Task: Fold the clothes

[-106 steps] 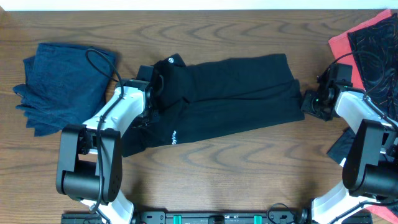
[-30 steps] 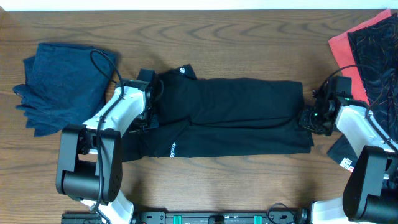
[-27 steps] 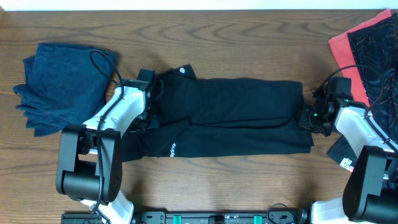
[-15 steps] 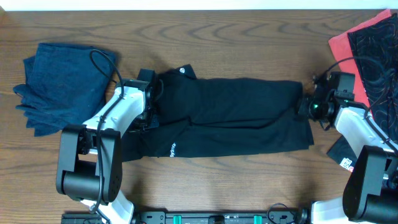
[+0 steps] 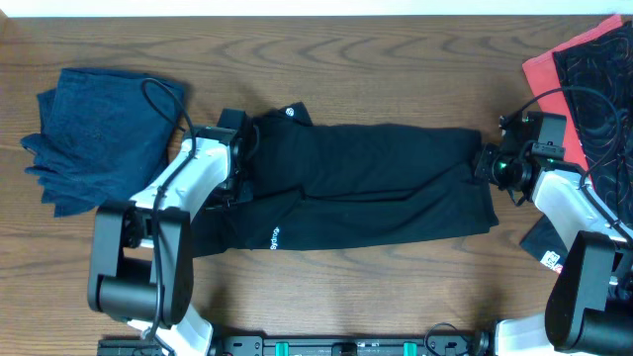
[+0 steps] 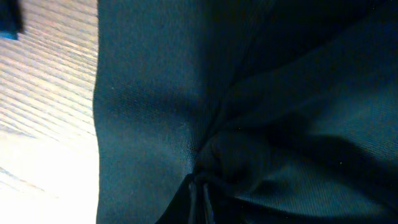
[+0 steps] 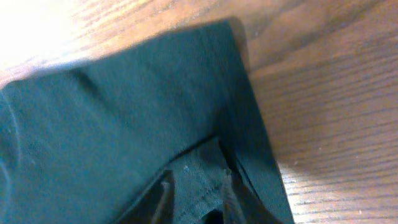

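Black cloth spans the brown wooden table (image 5: pixel 346 59): the long black fabric garment (image 5: pixel 376 188) lies flat at mid-table, its long axis running from one arm to the other. Each arm sits at one short end. The left gripper (image 5: pixel 242 158) is at the end with the small white logo, and the right gripper (image 5: pixel 487 163) is at the far end's upper corner.

In the left wrist view the cloth puckers into one point at the left gripper (image 6: pixel 200 199). Its fingers barely show, so I judge them pinched on the fabric. In the right wrist view the right gripper (image 7: pixel 196 183) has narrow fingers with a fold of cloth between them, apparently clamped.

With both ends held, a fold probably means carrying one end along that axis towards the other. Neither arm is nearer.
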Tool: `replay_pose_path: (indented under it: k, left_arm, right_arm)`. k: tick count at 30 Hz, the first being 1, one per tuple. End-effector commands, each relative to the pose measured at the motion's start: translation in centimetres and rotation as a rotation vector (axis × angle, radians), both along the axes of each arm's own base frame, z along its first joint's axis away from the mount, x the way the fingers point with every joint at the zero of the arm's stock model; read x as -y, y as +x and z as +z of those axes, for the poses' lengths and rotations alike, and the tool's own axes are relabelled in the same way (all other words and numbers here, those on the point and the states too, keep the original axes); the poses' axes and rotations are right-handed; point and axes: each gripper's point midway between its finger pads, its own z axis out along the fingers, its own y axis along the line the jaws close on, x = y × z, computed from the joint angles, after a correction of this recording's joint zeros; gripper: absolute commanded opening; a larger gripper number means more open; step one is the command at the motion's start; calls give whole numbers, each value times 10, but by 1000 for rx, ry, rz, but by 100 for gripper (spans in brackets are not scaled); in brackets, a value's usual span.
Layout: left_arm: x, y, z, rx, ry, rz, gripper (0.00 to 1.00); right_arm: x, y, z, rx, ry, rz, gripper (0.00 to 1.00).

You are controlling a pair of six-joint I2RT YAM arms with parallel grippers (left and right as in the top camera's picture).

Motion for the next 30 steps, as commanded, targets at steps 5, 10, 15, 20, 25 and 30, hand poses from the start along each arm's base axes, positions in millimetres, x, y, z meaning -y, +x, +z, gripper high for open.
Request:
replay_pose_path:
  k: [5, 10, 15, 20, 25, 30]
  left_arm:
    - [-2, 19, 39, 175, -11, -4, 6]
    - [-2, 20, 43, 190, -14, -3, 23]
    - [-1, 20, 43, 189, -14, -3, 47]
    - [-2, 19, 43, 186, -14, -3, 55]
    - [0, 29, 44, 227, -21, -4, 64]
    - [13, 68, 56, 389, -83, -6, 84]
  right_arm:
    - [1, -44, -24, -207, -36, -10, 13]
    - [0, -75, -33, -334, -37, -12, 17]
    - [5, -99, -48, -405, -77, -24, 18]
    - [18, -123, -59, -485, -157, -68, 16]
    - [45, -153, -56, -610, -280, -271, 6]
    - [53, -164, -47, -636, -312, -371, 6]
